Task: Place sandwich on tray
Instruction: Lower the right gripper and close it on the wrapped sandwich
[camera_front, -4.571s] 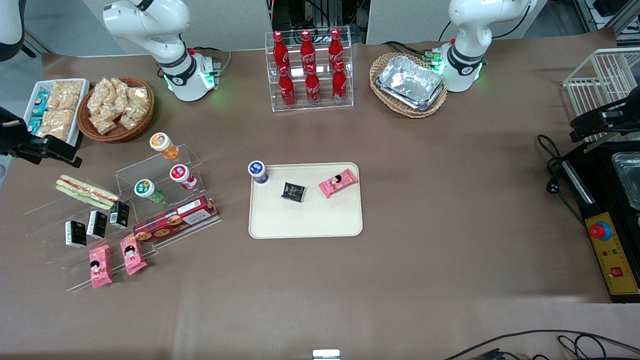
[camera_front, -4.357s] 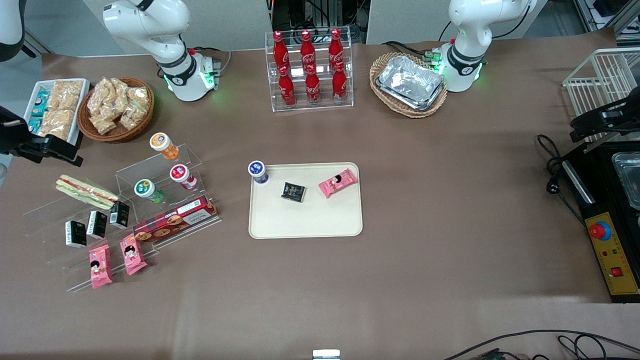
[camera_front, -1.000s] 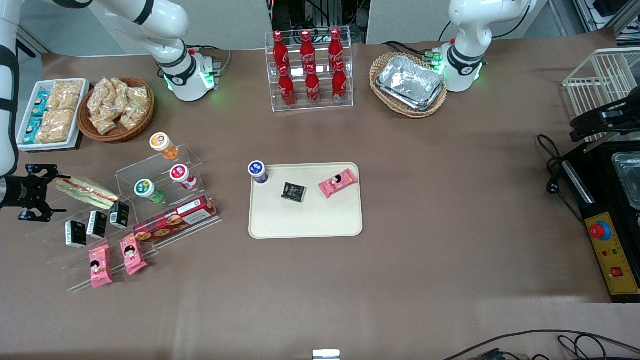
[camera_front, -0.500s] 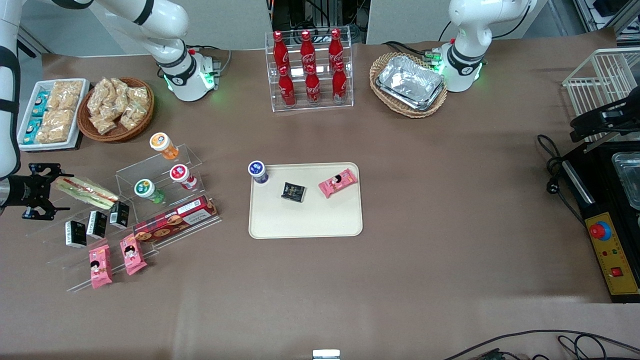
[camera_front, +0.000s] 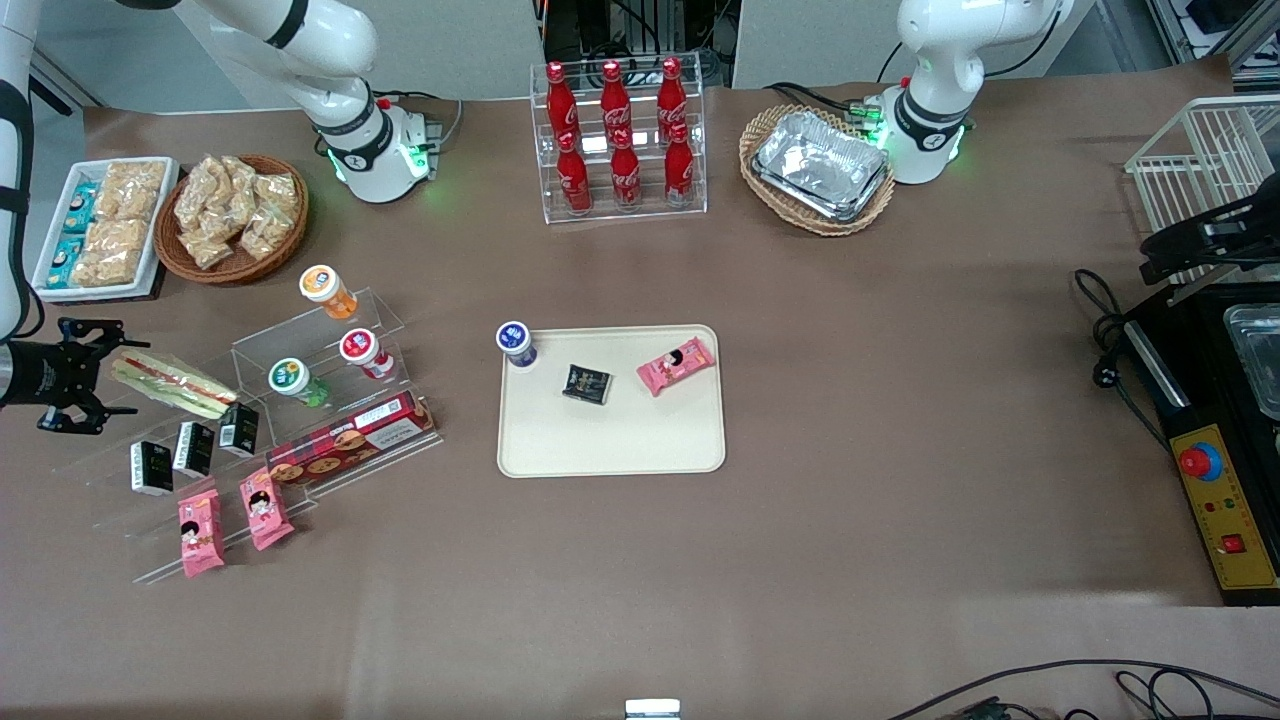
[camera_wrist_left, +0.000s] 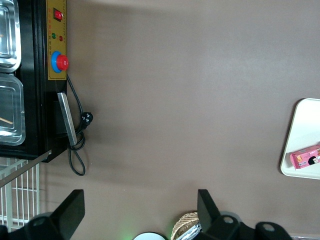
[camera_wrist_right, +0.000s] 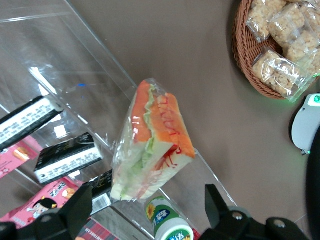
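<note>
Beside the sandwich (camera_front: 172, 384) on its clear shelf, the wide-open end effector (camera_front: 95, 375) could crush the wrap or nudge it off.

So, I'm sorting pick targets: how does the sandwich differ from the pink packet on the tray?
The sandwich is a long clear-wrapped wedge on the acrylic stand; the pink packet is smaller, opaque, and already on the tray. The open gripper sits at the sandwich's end; nothing is near the packet. Both are wrapped snacks.
</note>
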